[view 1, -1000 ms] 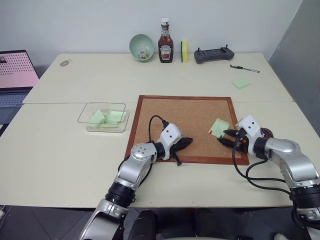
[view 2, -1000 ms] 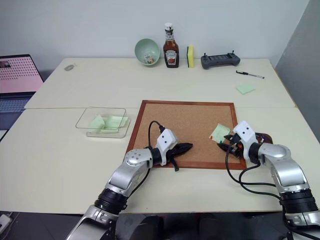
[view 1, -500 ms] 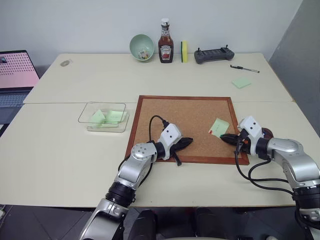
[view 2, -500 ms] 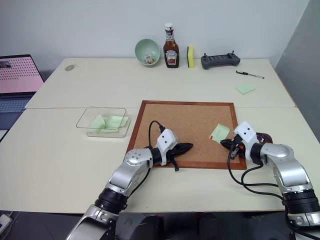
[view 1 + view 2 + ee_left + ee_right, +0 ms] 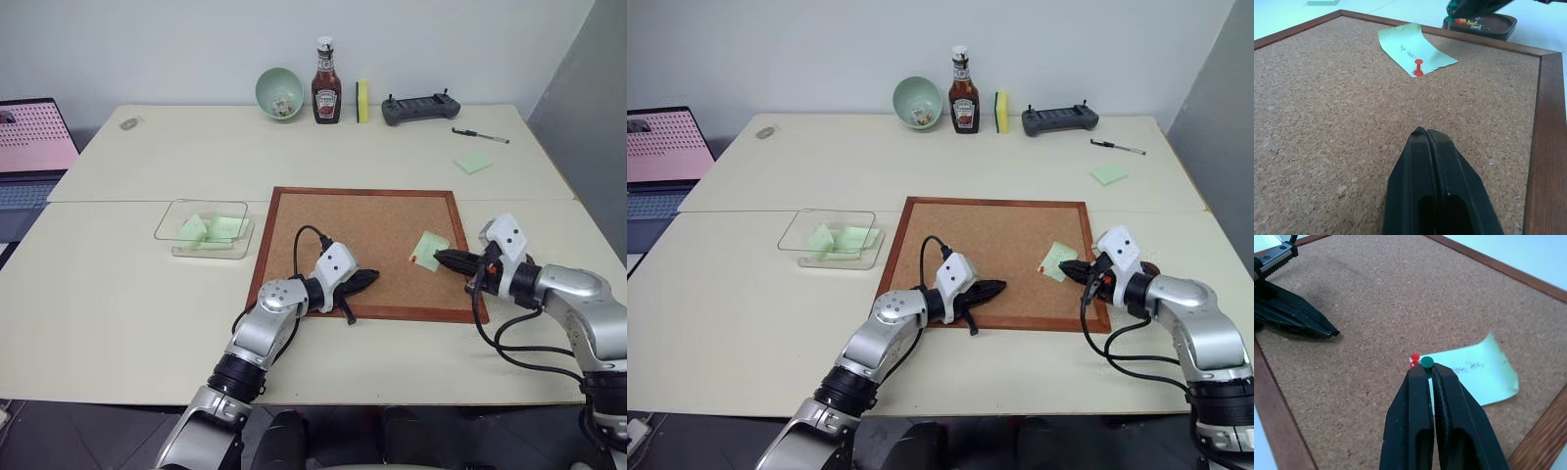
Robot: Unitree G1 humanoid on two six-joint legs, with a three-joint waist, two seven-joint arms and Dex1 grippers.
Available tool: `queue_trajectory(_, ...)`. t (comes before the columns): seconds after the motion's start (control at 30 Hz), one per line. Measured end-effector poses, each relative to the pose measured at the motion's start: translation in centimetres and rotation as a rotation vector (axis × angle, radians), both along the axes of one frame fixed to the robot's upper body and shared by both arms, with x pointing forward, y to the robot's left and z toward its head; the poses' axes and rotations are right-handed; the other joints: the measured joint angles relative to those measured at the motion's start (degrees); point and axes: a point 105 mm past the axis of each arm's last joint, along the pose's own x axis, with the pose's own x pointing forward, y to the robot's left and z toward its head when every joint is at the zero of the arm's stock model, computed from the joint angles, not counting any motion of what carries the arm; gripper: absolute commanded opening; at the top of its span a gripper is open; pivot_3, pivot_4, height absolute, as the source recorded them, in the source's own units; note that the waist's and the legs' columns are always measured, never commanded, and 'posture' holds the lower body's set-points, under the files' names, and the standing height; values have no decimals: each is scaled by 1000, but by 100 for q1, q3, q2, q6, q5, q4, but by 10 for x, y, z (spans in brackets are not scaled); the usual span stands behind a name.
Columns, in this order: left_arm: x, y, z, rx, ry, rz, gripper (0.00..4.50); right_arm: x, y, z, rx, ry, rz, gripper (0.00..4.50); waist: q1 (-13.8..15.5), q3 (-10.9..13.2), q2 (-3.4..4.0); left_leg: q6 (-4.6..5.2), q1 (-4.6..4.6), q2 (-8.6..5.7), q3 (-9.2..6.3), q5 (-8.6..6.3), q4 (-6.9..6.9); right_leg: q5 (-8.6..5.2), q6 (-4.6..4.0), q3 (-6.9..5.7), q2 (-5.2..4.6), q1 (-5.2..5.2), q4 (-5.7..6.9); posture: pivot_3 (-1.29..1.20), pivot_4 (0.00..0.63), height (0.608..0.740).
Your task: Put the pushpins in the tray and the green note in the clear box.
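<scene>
Meanwhile the right gripper (image 5: 1426,366) pinches a green pushpin (image 5: 1426,363) above the green note (image 5: 1476,372), and the left gripper (image 5: 1426,134) rests closed on the corkboard (image 5: 372,220)

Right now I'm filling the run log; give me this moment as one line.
right gripper: shut on green pushpin | left gripper: shut, empty, over corkboard | green note: pinned by red pushpin

We see L gripper (image 5: 1426,133) shut over corkboard (image 5: 1327,122); red pushpin (image 5: 1419,68) pins green note (image 5: 1413,49), top centre; tray (image 5: 1488,25) top right.
</scene>
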Motion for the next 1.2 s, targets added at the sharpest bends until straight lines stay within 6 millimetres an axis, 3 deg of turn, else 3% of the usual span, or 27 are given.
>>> queue_trajectory(0.2,0,0,0,2,-1,-1,0,0,-12,18,38,-42,-54,76,2,-1,2,0,0,0,0,0,0,0,0,0,0,0,1,0,150,740)
queue_trajectory(0.4,0,0,0,16,-11,-24,0,-13,-66,30,-123,-67,-183,76,9,-2,4,0,-1,1,1,0,-2,0,0,-1,1,-2,-1,0,150,740)
queue_trajectory(0.57,1,2,-2,25,-13,-30,0,-25,-105,17,-318,-20,-249,76,-13,-5,7,0,4,3,6,0,0,-1,2,2,2,1,0,0,150,740)
queue_trajectory(0.8,1,1,-3,28,-10,-39,0,-28,-117,-4,-438,15,-231,76,-10,-7,5,0,3,1,7,0,0,-1,3,4,1,2,-1,0,150,740)
queue_trajectory(1.13,1,1,-3,29,-10,-44,0,-16,-115,-11,-480,4,-200,2032,-6,-10,9,0,5,1,5,0,0,-1,2,3,1,5,-2,0,150,740)
queue_trajectory(1.17,1,1,-3,29,-10,-44,0,-16,-115,-11,-480,4,-199,2466,-6,-10,9,0,4,1,5,0,0,-1,2,3,1,5,-2,0,150,740)
queue_trajectory(1.2,1,1,-3,29,-10,-44,0,-16,-116,-11,-480,3,-199,2456,-5,-10,10,0,4,1,5,0,0,-1,2,3,1,5,-2,0,150,740)
